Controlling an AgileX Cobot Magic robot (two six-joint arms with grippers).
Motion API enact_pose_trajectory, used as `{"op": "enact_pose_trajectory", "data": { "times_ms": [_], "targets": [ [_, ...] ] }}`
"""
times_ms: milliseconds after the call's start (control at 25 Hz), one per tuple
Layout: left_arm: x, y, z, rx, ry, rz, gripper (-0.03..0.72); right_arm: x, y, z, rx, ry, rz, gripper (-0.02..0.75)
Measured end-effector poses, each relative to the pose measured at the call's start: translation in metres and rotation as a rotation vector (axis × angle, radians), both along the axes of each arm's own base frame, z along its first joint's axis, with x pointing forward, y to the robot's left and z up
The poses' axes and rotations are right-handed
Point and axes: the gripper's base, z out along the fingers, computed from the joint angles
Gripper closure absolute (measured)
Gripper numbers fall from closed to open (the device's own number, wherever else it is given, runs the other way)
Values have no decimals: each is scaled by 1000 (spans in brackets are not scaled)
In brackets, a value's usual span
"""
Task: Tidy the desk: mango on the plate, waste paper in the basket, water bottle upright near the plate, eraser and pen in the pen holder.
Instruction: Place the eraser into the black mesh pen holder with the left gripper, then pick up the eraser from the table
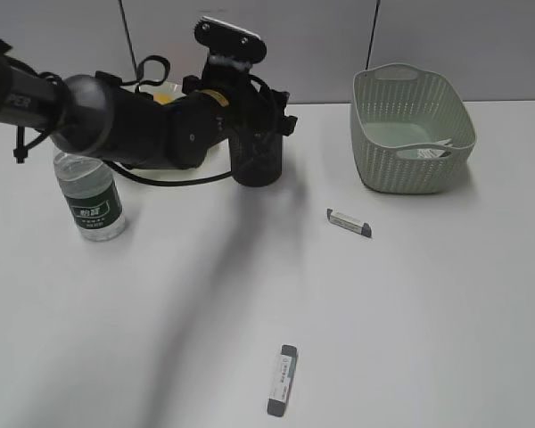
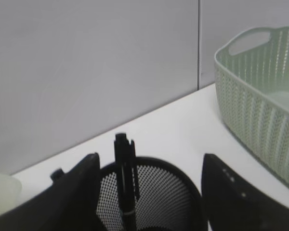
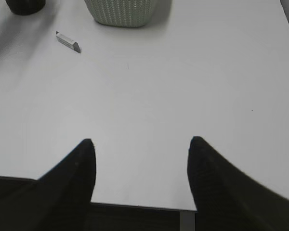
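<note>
My left gripper [image 1: 254, 134] is open right over the black mesh pen holder [image 1: 256, 165]. In the left wrist view, its jaws [image 2: 149, 159] straddle the pen holder [image 2: 168, 197], and a black pen [image 2: 125, 187] stands inside, touching neither finger. A grey-and-white eraser [image 1: 349, 222] lies on the desk [image 1: 410, 312], and a similar bar [image 1: 283, 379] lies near the front. The water bottle [image 1: 94, 201] stands upright at the left. The mango [image 1: 167, 93] and the plate [image 1: 174, 176] are mostly hidden behind my left arm. Waste paper [image 1: 431, 152] lies in the basket [image 1: 410, 125]. My right gripper [image 3: 142, 142] is open and empty above the desk's front edge.
The basket [image 2: 260, 106] stands to the right of the pen holder. The right wrist view shows the eraser [image 3: 68, 41], the basket [image 3: 120, 12] and the pen holder [image 3: 24, 6] far off. A grey partition wall [image 1: 321, 45] closes the back of the desk.
</note>
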Motion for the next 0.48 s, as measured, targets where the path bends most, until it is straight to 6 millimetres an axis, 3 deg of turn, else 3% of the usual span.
{"op": "enact_pose_trajectory", "data": {
  "times_ms": [240,480],
  "targets": [
    [-15,4,61,-12,23,-55,155,0,0,0,0,-2,0,260],
    [-62,25,140,104,145,-196,178,0,0,0,0,-3,0,260]
  ]
}}
